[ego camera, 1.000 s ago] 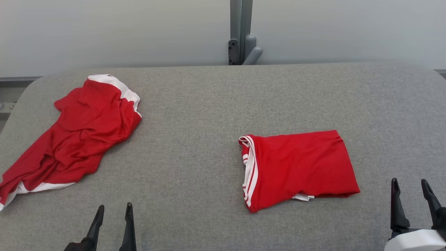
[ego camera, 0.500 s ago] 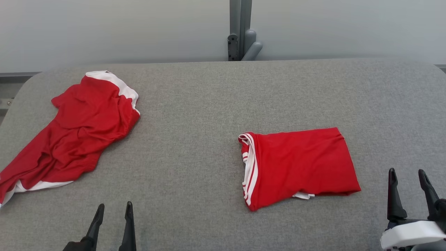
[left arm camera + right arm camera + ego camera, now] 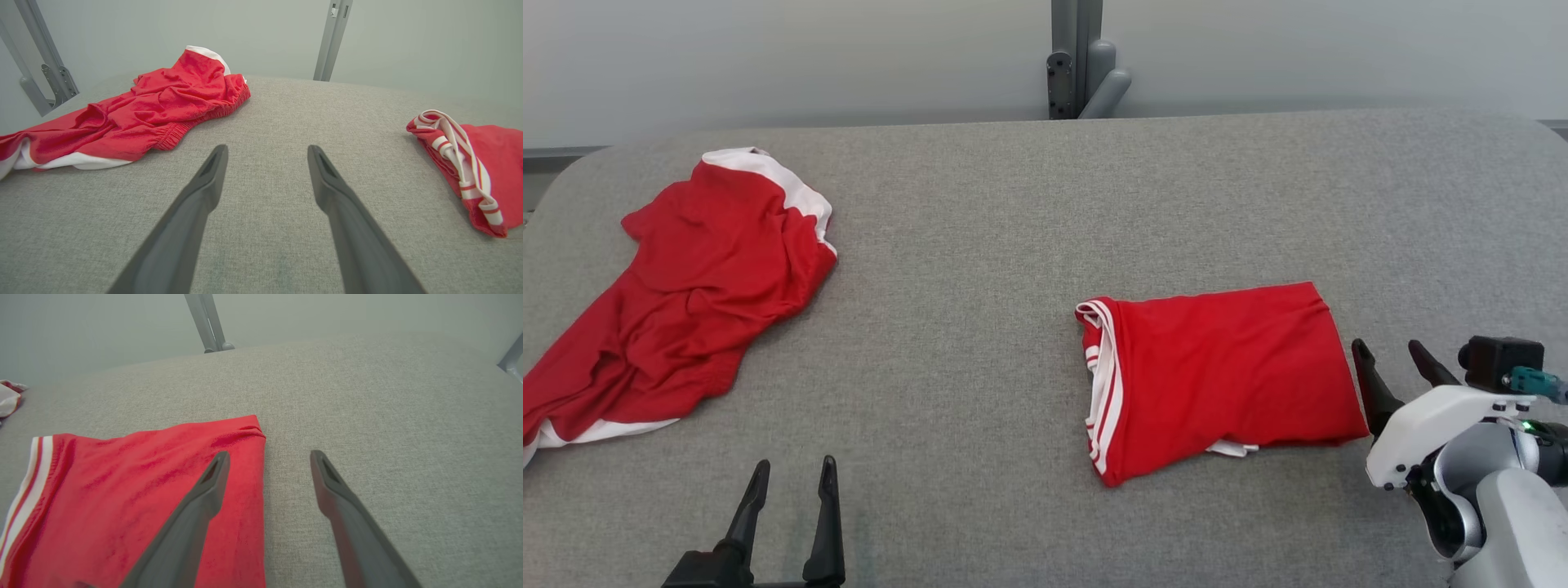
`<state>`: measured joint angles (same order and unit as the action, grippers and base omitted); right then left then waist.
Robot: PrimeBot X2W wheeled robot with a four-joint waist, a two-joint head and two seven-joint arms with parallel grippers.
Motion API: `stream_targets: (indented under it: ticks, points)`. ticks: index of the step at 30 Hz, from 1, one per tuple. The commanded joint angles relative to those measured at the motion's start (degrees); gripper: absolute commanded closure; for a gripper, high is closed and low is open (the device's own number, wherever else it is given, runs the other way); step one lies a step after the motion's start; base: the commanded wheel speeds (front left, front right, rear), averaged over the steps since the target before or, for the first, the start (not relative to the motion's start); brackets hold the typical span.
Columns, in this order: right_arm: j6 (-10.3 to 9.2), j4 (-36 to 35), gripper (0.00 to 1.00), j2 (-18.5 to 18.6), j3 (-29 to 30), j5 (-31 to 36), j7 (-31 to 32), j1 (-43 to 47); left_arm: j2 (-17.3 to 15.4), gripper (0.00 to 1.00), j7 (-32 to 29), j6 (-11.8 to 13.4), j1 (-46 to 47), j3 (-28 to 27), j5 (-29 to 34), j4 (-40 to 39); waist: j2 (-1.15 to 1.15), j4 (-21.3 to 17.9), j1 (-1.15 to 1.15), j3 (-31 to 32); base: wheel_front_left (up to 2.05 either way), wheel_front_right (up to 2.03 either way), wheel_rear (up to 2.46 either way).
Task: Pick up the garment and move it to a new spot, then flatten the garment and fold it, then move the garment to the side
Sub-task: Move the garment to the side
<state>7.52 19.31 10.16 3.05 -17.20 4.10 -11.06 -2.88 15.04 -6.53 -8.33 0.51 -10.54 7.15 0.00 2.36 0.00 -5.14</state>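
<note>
Garment (image 3: 1225, 367), folded rectangle (red jersey), woven tabletop (image 3: 980, 245)

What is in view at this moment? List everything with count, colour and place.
table: one, grey fabric top, under everything.
folded garment: one, red with white stripes on its left edge, right of the table's middle.
crumpled garment: one, red with white trim, far left of the table.
metal post: one in the head view, grey, behind the table's far edge.
wall: one, pale grey, behind the table.
left gripper: one, dark fingers, open, lower left over bare table.
right gripper: one, dark fingers on a white wrist, open, at the folded garment's right edge.
</note>
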Motion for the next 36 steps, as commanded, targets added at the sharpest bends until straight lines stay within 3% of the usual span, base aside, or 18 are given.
stream_targets:
  ticks: [1, 5, 20, 21, 22, 23, 30, 36]
  points:
    - [-0.05, 0.9, 0.0, 0.2, 0.3, -0.6, 1.8, -1.0, -0.1, 0.0, 0.2, -0.2, 1.1, 0.2, 0.2, -0.2, 0.0, 0.2, 0.0, -0.5, 0.0, 0.0, 0.0]
    - [-0.03, 3.8, 0.0, -0.6, 0.5, -3.0, 7.1, -3.6, -0.1, 0.0, 0.2, -0.3, 1.6, 0.5, 0.1, 0.0, 0.0, 0.9, 0.0, -1.1, 0.0, 0.0, 0.0]
    - [-0.02, 11.0, 0.0, -1.9, -1.2, -8.1, 12.5, -7.7, -0.1, 0.0, 0.2, -0.5, 2.5, 0.3, -0.1, -0.4, 0.0, 1.6, 0.0, -3.0, 0.0, 0.0, 0.0]
    - [-0.02, 11.5, 0.22, -1.8, -1.5, -8.7, 12.8, -8.1, -0.1, 0.0, 0.2, -0.5, 2.7, 0.3, 0.0, -0.4, 0.0, 1.6, 0.0, -3.3, 0.0, 0.0, 0.0]
    - [-0.02, 11.7, 0.71, -1.7, -1.5, -9.3, 12.9, -8.5, -0.1, 0.0, 0.2, -0.4, 2.9, 0.4, 0.0, -0.4, 0.0, 1.5, 0.0, -3.6, 0.0, 0.0, 0.0]
    - [-0.02, 12.0, 1.0, -1.6, -1.5, -9.5, 12.8, -8.9, -0.1, 0.0, 0.2, -0.5, 3.1, 0.4, 0.0, -0.4, 0.0, 1.5, 0.0, -3.9, 0.0, 0.0, 0.0]
    - [-0.05, 12.3, 1.0, -0.1, -2.6, -11.1, 12.3, -11.2, -0.1, 0.0, 0.2, -0.6, 4.3, 0.0, 0.0, -1.0, 0.0, 0.4, 0.0, -6.1, 0.0, 0.0, 0.0]
    - [-0.08, 12.2, 1.0, 3.5, -1.9, -9.4, 12.1, -14.3, -0.1, 0.0, 0.2, -0.8, 5.8, -0.6, 0.8, -2.0, 0.0, -2.6, 0.0, -9.6, 0.0, 0.0, 0.0]
